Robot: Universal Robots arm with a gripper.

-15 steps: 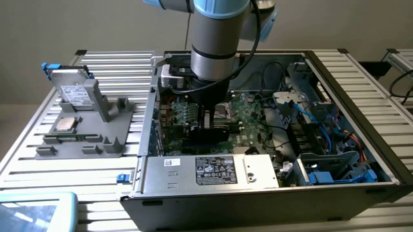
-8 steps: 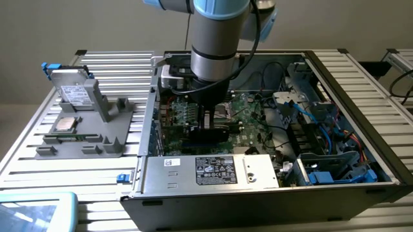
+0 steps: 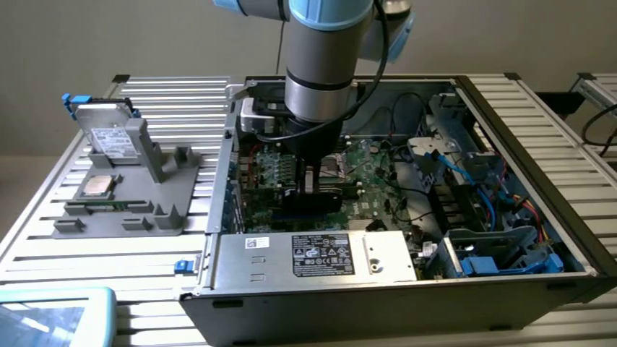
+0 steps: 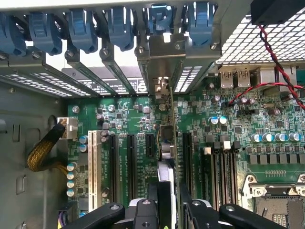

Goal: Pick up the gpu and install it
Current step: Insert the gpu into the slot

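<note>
gpu (image 4: 166,148) is pinched edge-on between the two black fingers (image 4: 152,193), one on each face. gripper (image 4: 167,205) is clamped on it, and the card fills the gap between the fingers. the card stands upright over the green motherboard (image 4: 119,114), its long edge running from the gripper to the back wall of the case. it sits in line with the black slots (image 4: 129,157), with slots on either side. can't tell whether its lower edge is seated. its silver bracket (image 4: 162,57) is at a rear slot opening, right by the row of blue clips (image 4: 81,28) along that wall. a white slot (image 4: 93,162) lies beyond the black ones, near a yellow braided cable (image 4: 43,152). off the card's other face are the cpu socket (image 4: 281,200) and a red and black twisted wire (image 4: 271,47).

exterior view: arm (image 3: 318,79) comes straight down into the open computer case (image 3: 386,303), with the gripper low over the middle of the board. silver power supply (image 3: 318,256) with a label sits along the near wall. on the exterior view's left, apart from the case, a grey tray (image 3: 115,217) on the slatted table (image 3: 39,238) holds a silver drive (image 3: 111,137) standing upright and a small square chip (image 3: 100,186) lying flat.
</note>
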